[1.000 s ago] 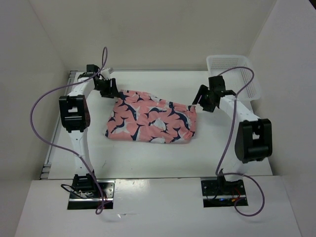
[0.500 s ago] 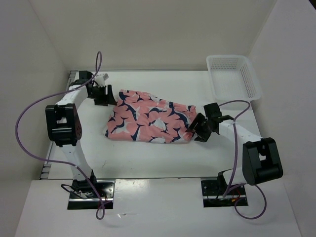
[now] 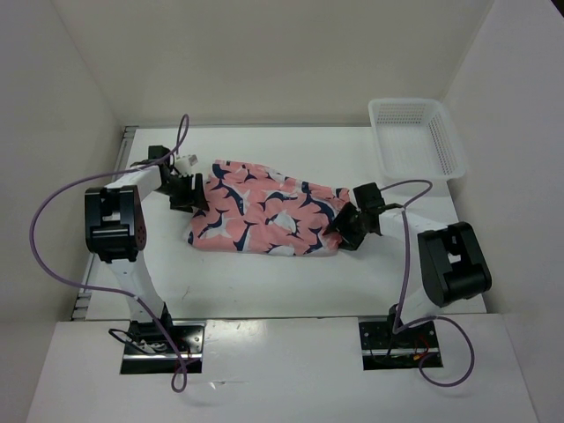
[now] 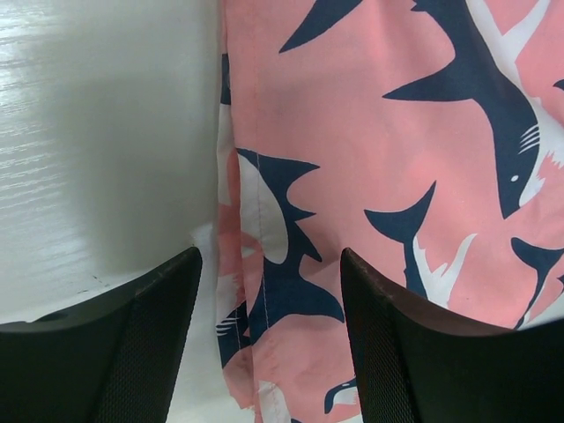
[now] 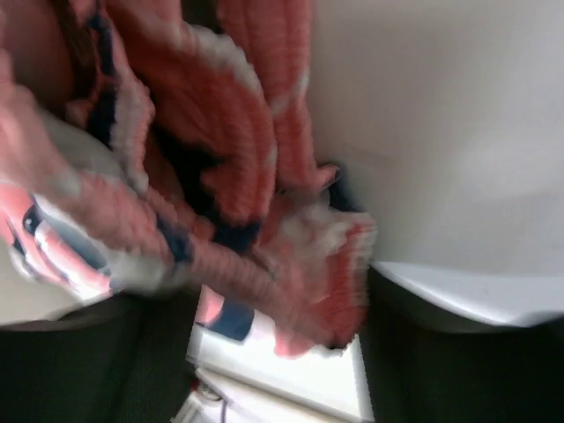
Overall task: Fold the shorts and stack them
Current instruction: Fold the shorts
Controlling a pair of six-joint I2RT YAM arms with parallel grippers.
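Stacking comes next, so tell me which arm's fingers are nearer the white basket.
Right. The right fingers sit at the shorts' right end, well short of the basket; the left fingers sit at the shorts' left end, farther away.

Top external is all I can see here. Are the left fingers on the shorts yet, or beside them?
Observer: Left wrist shows the left fingers open, straddling the stitched edge of the shorts. One finger is over bare table, the other over fabric.
Operator: Anything pinched between them?
Observer: No, that edge lies flat on the table in the gap.
Operator: And the right side?
Observer: Right wrist is blurred, but the right fingers stand apart with the gathered waistband bunched between them.
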